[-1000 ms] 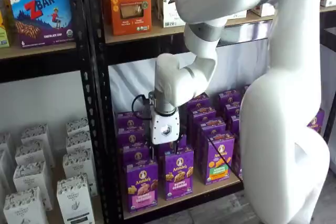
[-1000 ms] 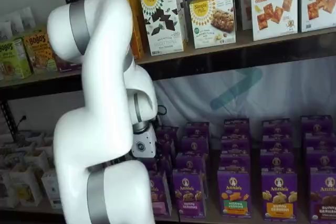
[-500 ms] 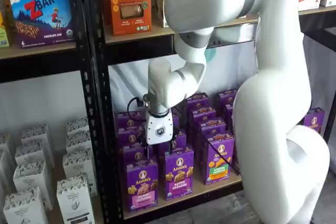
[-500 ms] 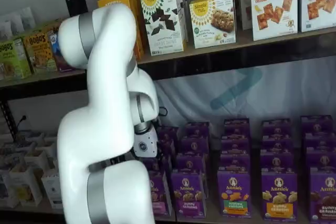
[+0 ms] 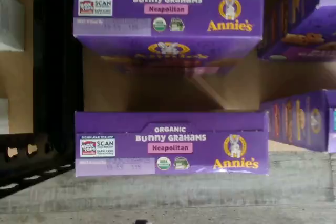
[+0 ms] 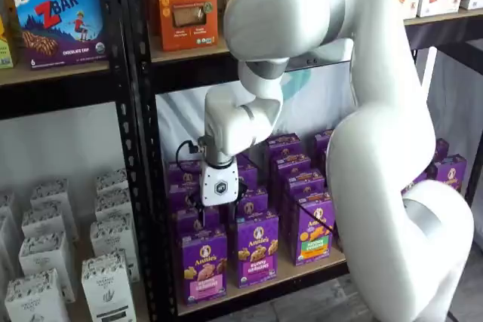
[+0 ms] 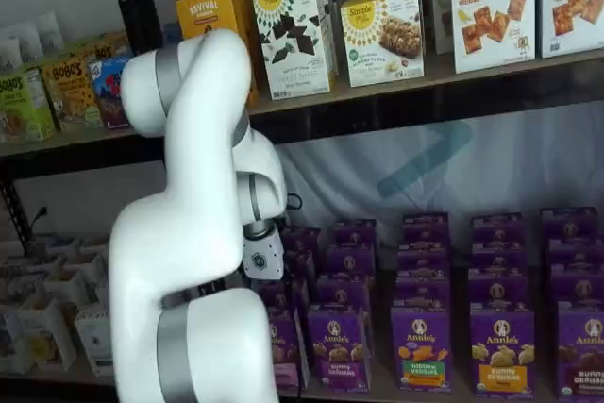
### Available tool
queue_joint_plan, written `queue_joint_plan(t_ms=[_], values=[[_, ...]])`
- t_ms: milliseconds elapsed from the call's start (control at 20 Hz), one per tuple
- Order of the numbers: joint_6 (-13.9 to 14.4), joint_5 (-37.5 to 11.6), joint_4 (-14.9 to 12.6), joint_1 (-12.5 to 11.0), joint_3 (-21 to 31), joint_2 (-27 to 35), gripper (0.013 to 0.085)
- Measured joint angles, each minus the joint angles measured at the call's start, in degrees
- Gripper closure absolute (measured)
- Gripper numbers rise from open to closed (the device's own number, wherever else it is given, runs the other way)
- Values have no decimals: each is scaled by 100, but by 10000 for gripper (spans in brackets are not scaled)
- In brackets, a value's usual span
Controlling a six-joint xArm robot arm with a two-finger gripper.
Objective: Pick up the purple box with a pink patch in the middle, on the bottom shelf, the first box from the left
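Wrist view: two purple tops [image 5: 170, 142] reading "Bunny Grahams Neapolitan", one behind the other (rear one's front partly seen here).
Shelf views: gripper [image 6: 219, 205] hangs above the leftmost column; fingers hidden among the cartons, spread wide and holding nothing.
Purple box [image 6: 204, 265]: upright Annie's carton, yellow rabbit logo, pink panel low on its front, below and just in front of the gripper, at the front edge of the bottom shelf [image 6: 302, 271].
Front row: three cartons visible in that shelf view.
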Motion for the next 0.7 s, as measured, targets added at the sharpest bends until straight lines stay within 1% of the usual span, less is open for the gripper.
queue_joint_plan(t_ms=[250,350,500,650,700], values=[[-143,106,162,0,-335,243,130],[-144,146,160,-6,-446,330,130],[-128,121,147,0,-543,435,130],[-230,75,283,22,-609,528,130],[-223,64,284,31,-628,557,130]])
